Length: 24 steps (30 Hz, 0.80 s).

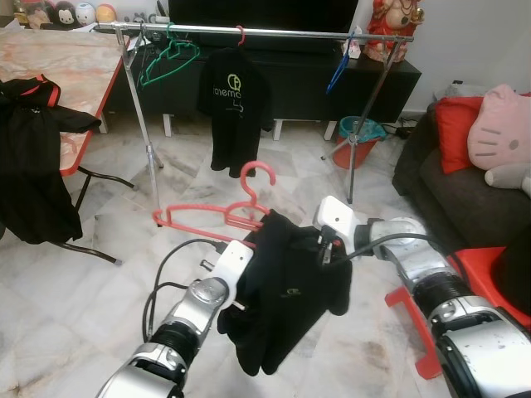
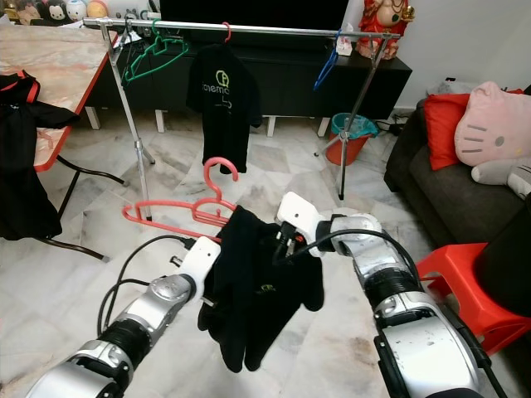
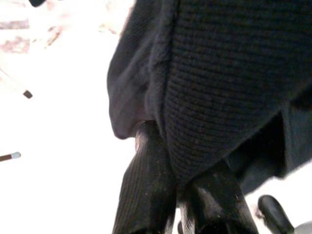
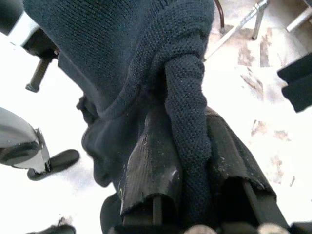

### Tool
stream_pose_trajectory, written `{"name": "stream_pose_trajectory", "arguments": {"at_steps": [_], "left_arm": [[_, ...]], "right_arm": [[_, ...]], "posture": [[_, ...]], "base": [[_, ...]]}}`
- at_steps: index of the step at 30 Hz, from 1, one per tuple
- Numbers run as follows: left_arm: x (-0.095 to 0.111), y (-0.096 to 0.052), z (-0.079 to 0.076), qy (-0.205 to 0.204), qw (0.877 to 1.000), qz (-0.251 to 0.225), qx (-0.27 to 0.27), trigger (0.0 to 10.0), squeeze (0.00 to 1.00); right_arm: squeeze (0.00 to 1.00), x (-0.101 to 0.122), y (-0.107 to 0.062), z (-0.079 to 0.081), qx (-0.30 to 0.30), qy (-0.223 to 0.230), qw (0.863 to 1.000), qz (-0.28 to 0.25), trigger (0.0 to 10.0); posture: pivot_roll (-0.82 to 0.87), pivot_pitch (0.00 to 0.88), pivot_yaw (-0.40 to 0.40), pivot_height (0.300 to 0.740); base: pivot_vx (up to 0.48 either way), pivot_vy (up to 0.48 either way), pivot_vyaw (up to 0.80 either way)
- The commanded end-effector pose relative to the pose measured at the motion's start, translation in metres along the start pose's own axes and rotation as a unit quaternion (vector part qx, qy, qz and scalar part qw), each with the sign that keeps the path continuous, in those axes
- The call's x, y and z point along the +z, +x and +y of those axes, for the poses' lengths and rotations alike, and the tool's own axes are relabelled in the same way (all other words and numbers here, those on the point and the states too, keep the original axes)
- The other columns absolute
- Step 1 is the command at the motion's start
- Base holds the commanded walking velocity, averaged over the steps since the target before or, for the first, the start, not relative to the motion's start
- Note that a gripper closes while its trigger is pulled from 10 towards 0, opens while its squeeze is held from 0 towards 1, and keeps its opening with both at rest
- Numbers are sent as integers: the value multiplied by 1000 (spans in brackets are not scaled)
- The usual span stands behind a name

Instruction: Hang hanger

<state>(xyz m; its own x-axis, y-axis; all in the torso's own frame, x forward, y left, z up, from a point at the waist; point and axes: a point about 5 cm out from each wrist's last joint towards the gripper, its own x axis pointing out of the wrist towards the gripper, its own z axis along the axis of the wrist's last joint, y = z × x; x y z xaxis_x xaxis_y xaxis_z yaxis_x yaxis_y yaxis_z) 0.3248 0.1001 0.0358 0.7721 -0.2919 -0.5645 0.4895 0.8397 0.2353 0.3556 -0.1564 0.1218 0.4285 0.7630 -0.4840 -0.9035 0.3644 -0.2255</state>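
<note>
Your left gripper [image 1: 249, 253] and right gripper [image 1: 325, 249] hold a black shirt [image 1: 286, 290] up between them, above the marble floor [image 1: 99, 307]. A pink hanger [image 1: 224, 214] has its right end inside the shirt. The wrist views show what the head views hide: each gripper's fingers [image 4: 151, 165] are pinched closed on a fold of knit. Beyond stands a clothes rack [image 1: 265, 33].

A red hanger [image 1: 217, 212] is carried low before the rack [image 1: 249, 31], hook up, tilted; a black shirt [image 1: 286, 286] is draped over its right end, bunched and hanging down; the left arm of the hanger is bare.
</note>
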Motion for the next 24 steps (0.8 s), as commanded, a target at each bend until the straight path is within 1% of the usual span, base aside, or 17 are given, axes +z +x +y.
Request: {"name": "stream_pose_trajectory", "arguments": {"at_steps": [1,3,4,7,10,13,14,17,18,19,22,24], "left_arm": [[0,-1,-1,17,1000,6,-8,0,0],[-3,-3,2,26,1000,11,-9,0,0],[-7,-5,5,45,999,21,-11,0,0],[-10,-6,9,44,999,25,-4,0,0],[-16,-9,15,46,998,38,7,0,0],[-19,-10,15,44,998,42,11,0,0],[-21,-11,16,42,998,46,18,0,0],[-22,-12,17,36,998,48,29,0,0],[-22,-12,18,35,998,48,37,4314,0],[-23,-13,20,34,997,49,47,10000,0],[-27,-15,26,23,996,56,60,10000,0],[-28,-15,27,21,996,58,61,10000,0]], "right_arm": [[0,-6,-10,-5,-20,-9,1000,11,0],[0,-8,-13,-6,-26,-10,999,17,0],[0,-13,-18,-7,-36,-10,999,23,0],[0,-16,-23,-9,-45,-10,999,28,0],[0,-24,-35,-13,-62,-4,997,41,0],[0,-26,-39,-14,-67,0,997,39,0],[0,-30,-43,-15,-77,8,996,42,0],[0,-34,-46,-14,-80,8,995,52,0],[0,-36,-46,-13,-79,10,995,54,0],[0,-38,-48,-12,-77,13,995,55,0],[0,-44,-56,-11,-76,20,995,56,0],[0,-45,-58,-12,-75,20,995,58,0]], "posture": [[-43,0,-124,732],[-41,0,-123,732],[-41,0,-122,732],[-39,0,-121,732],[-44,0,-117,732],[-43,0,-117,732],[-44,0,-116,732],[-46,0,-115,732],[-44,0,-113,732],[-44,0,-113,732],[-45,0,-111,732],[-45,0,-111,732]], "base": [[0,0,0],[0,0,0],[0,0,0],[0,0,0],[0,0,0],[0,0,0],[0,0,0],[0,0,0],[0,0,0],[0,0,0],[0,0,0],[0,0,0]]}}
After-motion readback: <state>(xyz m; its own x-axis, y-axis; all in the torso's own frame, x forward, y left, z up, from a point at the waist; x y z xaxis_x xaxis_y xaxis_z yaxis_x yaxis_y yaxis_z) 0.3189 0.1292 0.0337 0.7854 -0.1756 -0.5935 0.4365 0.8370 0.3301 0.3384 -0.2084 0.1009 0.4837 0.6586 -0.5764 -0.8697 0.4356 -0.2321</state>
